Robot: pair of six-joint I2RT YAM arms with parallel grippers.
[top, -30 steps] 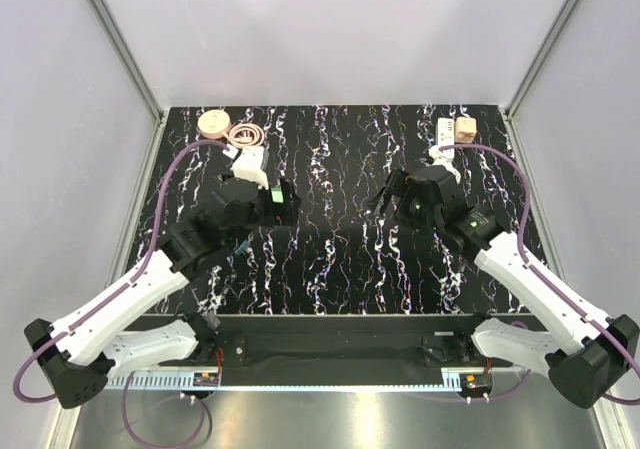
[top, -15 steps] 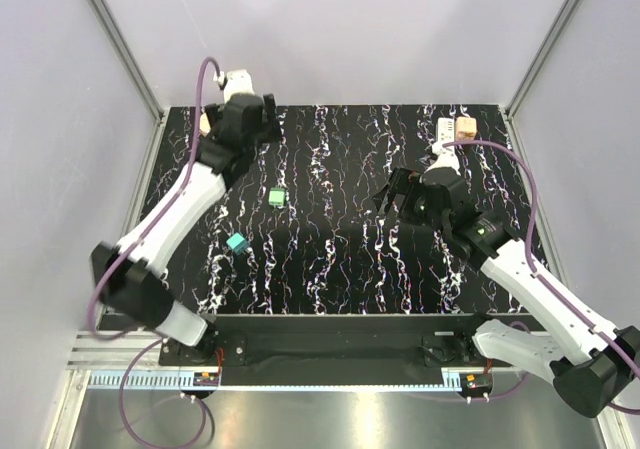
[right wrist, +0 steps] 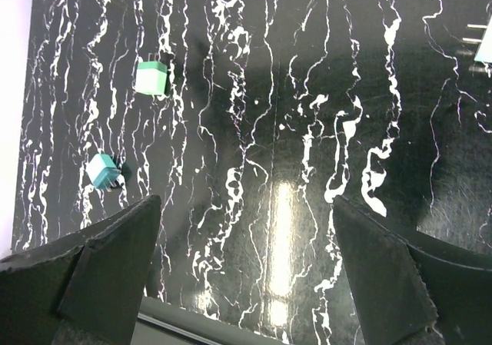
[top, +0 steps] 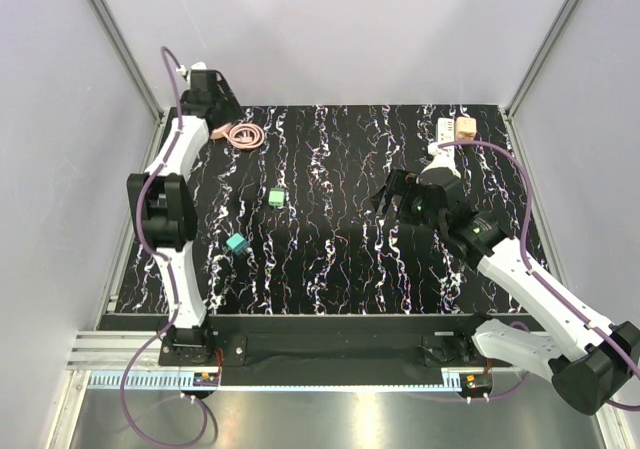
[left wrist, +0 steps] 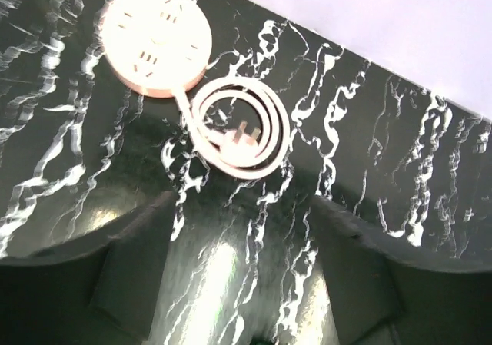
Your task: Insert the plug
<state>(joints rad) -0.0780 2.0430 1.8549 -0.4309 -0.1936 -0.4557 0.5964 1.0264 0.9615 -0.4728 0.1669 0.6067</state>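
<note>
Black white-veined table [top: 330, 269], pale walls [top: 340, 39], plug [top: 466, 127] far right

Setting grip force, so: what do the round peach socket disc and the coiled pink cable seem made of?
Round peach socket disc: likely moulded plastic, smooth satin; crisp slots, even colour. Coiled pink cable: probably flexible rubbery or PVC sheath; it lies in tight loops. Glare leaves finish uncertain.

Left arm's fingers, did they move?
Yes. The left fingers swung from the near side of the coiled cable to the far-left corner beside it.
</note>
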